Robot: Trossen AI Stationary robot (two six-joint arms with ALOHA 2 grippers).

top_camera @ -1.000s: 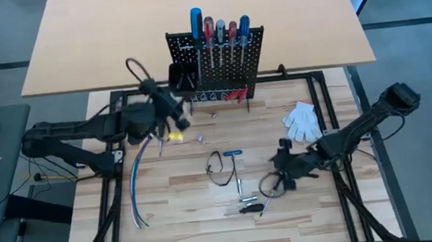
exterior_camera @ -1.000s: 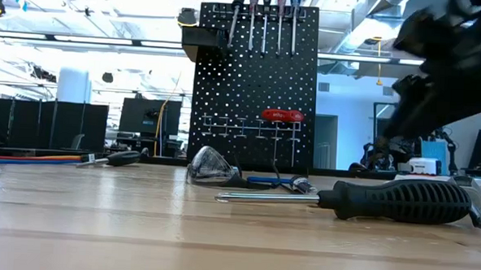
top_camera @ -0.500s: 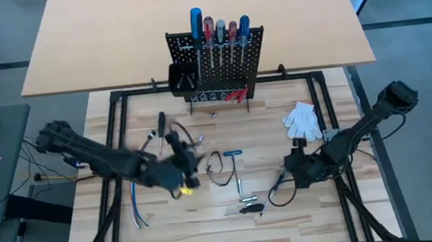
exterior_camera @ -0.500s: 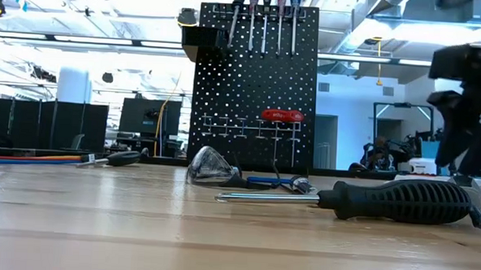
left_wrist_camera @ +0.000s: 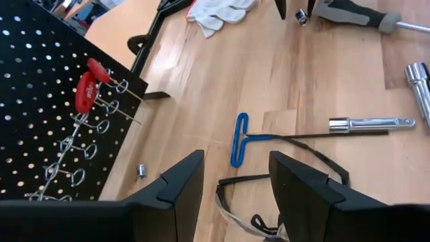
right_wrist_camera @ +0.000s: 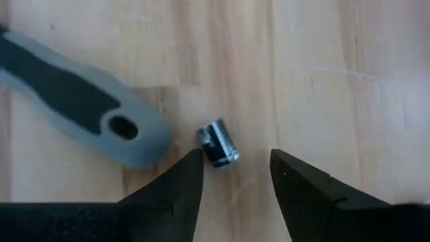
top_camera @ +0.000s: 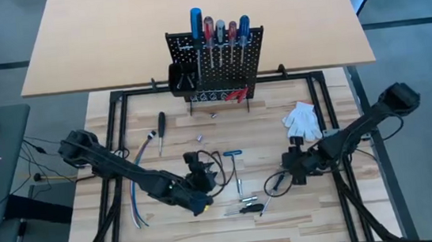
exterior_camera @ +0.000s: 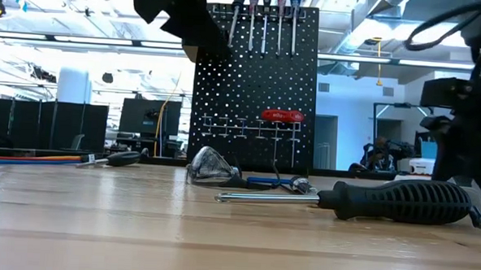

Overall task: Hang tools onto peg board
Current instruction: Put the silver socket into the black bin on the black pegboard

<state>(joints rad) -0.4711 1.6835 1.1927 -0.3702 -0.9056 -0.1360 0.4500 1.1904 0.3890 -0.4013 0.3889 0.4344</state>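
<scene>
Both grippers open and empty — right gripper (right_wrist_camera: 235, 178) low over a small metal bit (right_wrist_camera: 218, 143) on the table (top_camera: 163, 229), left gripper (left_wrist_camera: 235, 181) above the blue T-handle key (left_wrist_camera: 242, 138) — peg board (top_camera: 217, 65) upright at the table's far edge.

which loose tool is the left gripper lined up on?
The blue T-handle hex key, lying flat just ahead of the open left gripper. The silver socket extension and the grey-handled screwdriver lie farther off.

Screwdrivers (top_camera: 219, 33) atop upright peg board (top_camera: 219, 67)
</scene>
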